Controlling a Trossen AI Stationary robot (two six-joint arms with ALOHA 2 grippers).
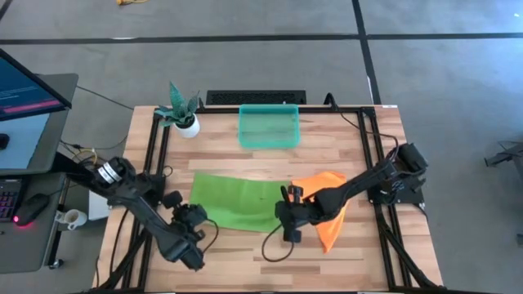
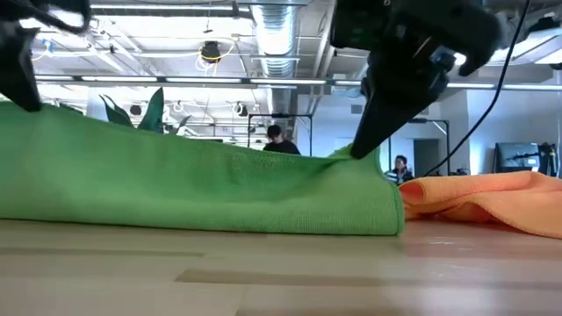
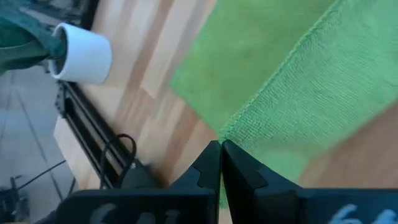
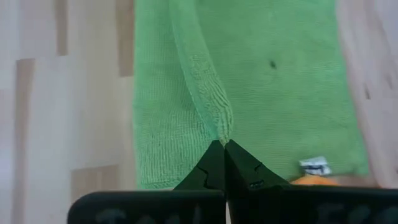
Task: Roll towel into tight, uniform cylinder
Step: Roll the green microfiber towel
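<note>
A green towel [image 1: 237,198] lies folded on the wooden table, and its lower layer rests flat on the boards. My left gripper [image 1: 194,214] is shut on the towel's near left corner. My right gripper [image 1: 283,211] is shut on its near edge at the right end. In the low view, the towel [image 2: 193,184] rises toward both grippers, with the right one [image 2: 358,151] pinching a peak. An orange towel [image 1: 328,208] lies crumpled just right of the green one, partly under my right arm. My left gripper pinches the hemmed corner of the towel's upper layer [image 3: 229,132] between its two fingers, slanting down from the near left. That corner is raised off the lower layer, which stays on the table. My right gripper pinches the towel's edge [image 4: 221,127] between its fingertips, slanting down from the near right. The cloth is drawn into a narrow ridge running away from the fingers. The pinched spot is lifted, and the rest of the towel lies on the table.
A teal tray [image 1: 268,125] stands at the table's far middle, and a small potted plant in a white pot [image 1: 183,118] at the far left. Black frame rails [image 1: 157,143] run along both table sides. Bare wood shows along the near edge.
</note>
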